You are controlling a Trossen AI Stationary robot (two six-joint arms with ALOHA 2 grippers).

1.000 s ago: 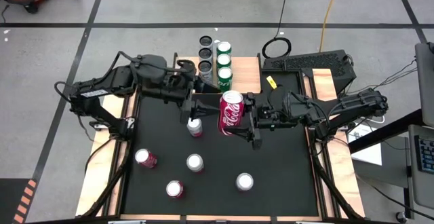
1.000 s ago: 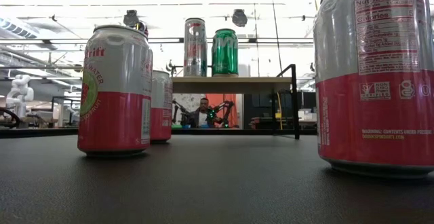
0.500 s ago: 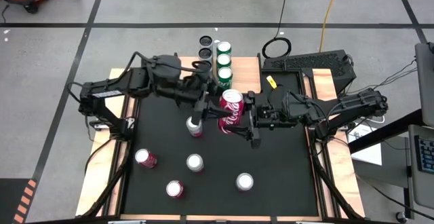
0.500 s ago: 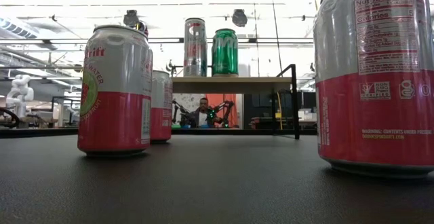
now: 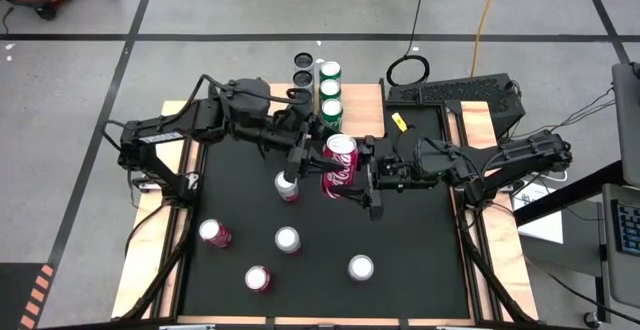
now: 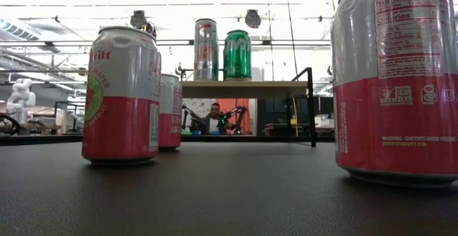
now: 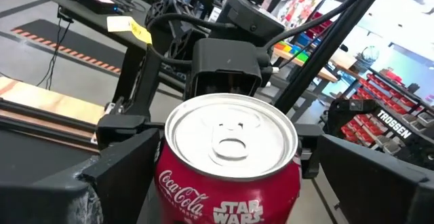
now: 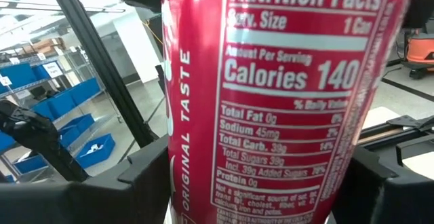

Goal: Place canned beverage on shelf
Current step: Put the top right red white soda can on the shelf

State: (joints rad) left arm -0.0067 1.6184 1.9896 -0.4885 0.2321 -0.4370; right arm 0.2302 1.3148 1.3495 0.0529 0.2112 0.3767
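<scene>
My right end effector (image 5: 352, 173) clamps a red cola can (image 5: 340, 162) above the black table (image 5: 420, 260); my left end effector (image 5: 300, 155), jaws wide, flanks it. The shelf (image 6: 243, 88) carries cans at the table's far edge. Grey tiled floor (image 5: 200, 10) surrounds us.

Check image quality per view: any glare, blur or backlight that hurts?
Low view: bright ceiling backlight, but the shelf and its cans stay clear. Right wrist view: red Coca-Cola can fills the frame, soft at its edges, label readable. Left wrist view: sharp can top, mild glare. High view: even light, soft shadows.
</scene>
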